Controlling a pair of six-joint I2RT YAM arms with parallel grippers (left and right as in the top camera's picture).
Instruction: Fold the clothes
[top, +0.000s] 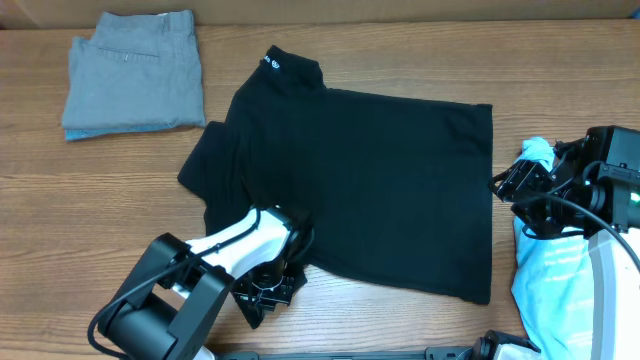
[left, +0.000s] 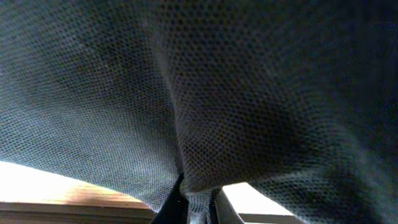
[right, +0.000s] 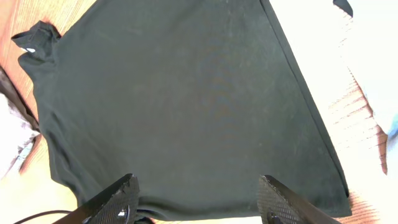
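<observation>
The black shirt (top: 380, 190) lay spread flat on the wooden bench (top: 100, 200), its collar end pointing left and a small white logo (top: 270, 60) showing on the far sleeve. One short sleeve (top: 205, 165) stuck out from the shirt's far side. At the shirt's near left corner, the left hand (top: 283, 268) sat against the edge of the cloth. In the left wrist view its fingers were pressed together on a gathered fold of the black mesh fabric, which hung across nearly the whole picture above the left hand (left: 189, 210). The right hand (top: 508, 190) hovered just beside the shirt's right edge, about halfway along it, apart from the cloth. In the right wrist view its two fingers (right: 118, 196) stood spread wide, with nothing between them and the shirt's body (right: 186, 99) lying flat below. Beyond the shirt's right edge, partly under the right arm, lay the light blue tee (top: 555, 285), loosely bunched, with a fold of it rising behind the right hand. Almost touching the shirt, past its collar and to the left, a folded grey garment (top: 135, 70) rested on the bench. Whether the shirt's near left corner was lifted off the bench could not be told from above.
</observation>
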